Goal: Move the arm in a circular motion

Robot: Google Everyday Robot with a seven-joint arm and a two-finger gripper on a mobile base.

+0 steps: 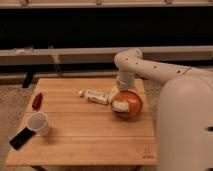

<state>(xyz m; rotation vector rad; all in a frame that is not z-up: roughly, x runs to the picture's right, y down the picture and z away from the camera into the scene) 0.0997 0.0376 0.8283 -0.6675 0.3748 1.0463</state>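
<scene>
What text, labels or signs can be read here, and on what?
None readable.
White bottle: label unreadable.
Orange round object: white patch, unreadable.
Table: small mark near front right corner, too small.
Arm: dark dots only; its gripper, down beside the orange object, shows no text.

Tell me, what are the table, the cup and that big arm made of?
The table looks like pale wood, maybe bamboo: visible plank lines, matte. The cup seems white plastic or paper; hard to say. The arm looks like smooth cream plastic, faintly glossy. Its gripper sits above the table's far side, at an orange object.
</scene>
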